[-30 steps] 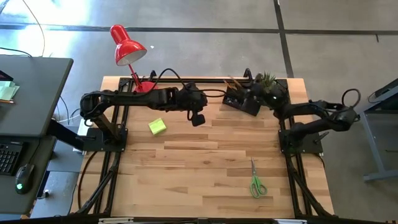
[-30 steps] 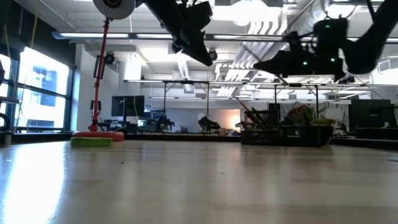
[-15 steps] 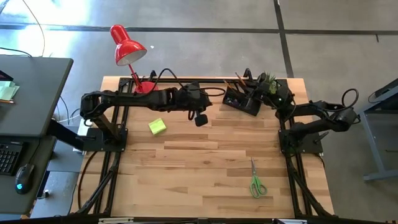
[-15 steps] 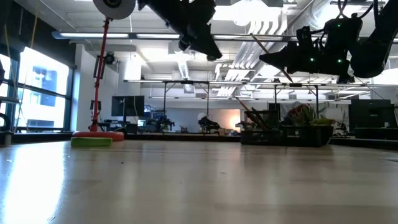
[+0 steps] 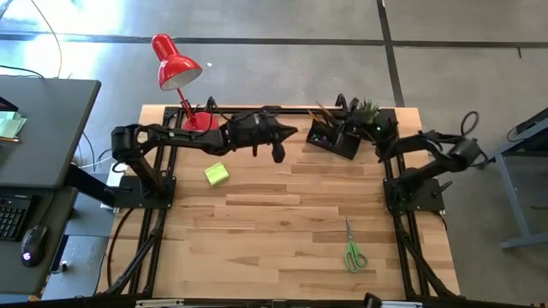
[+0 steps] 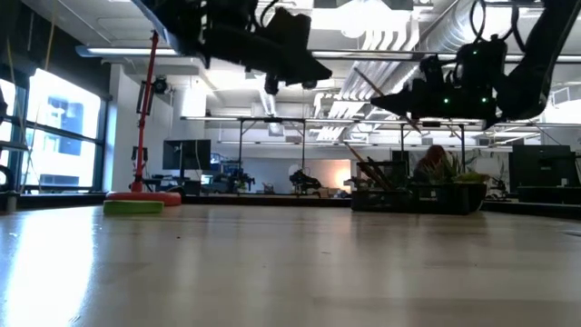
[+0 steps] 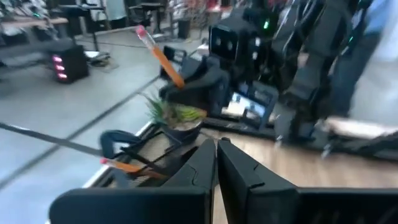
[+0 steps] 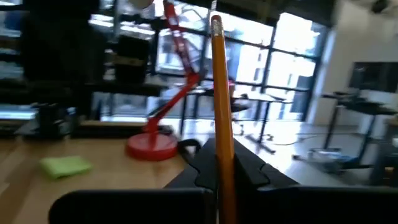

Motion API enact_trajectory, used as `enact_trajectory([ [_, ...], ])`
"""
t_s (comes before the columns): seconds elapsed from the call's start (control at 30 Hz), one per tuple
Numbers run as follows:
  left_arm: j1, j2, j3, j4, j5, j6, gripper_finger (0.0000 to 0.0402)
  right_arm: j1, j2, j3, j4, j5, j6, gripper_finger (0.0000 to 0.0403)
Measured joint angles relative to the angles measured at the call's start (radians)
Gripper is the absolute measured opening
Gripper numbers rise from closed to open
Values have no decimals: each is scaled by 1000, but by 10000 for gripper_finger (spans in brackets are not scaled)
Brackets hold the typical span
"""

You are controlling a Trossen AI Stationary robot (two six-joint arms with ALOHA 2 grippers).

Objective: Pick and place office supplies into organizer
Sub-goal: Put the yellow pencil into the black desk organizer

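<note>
Wooden table mostly bare; right gripper pinches pencil, its long axis at a slant across the fingers, above organizer; left gripper closed, empty.

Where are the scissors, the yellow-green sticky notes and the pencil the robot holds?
scissors (image 5: 354, 254): high view, on the green handles.
sticky notes (image 5: 217, 174): high view, middle of the block's top.
pencil (image 8: 222, 106): right wrist view, mid-shaft.
</note>
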Motion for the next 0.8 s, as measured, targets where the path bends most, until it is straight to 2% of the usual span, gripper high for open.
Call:
enact_trajectory([
  [0.13,47,15,-38,79,122,-125,5,54,61,37,-32,-17,-32,13],
  [0.27,55,14,-56,97,131,-151,12,132,82,68,-37,13,-65,20],
  [0.43,42,14,-60,170,160,-176,54,215,82,91,-38,24,-117,6],
  [0.6,20,14,-60,179,89,-176,114,251,82,99,-41,112,-118,15],
  [0.8,-6,14,-60,211,6,-162,180,277,82,99,-40,144,-117,17],
])
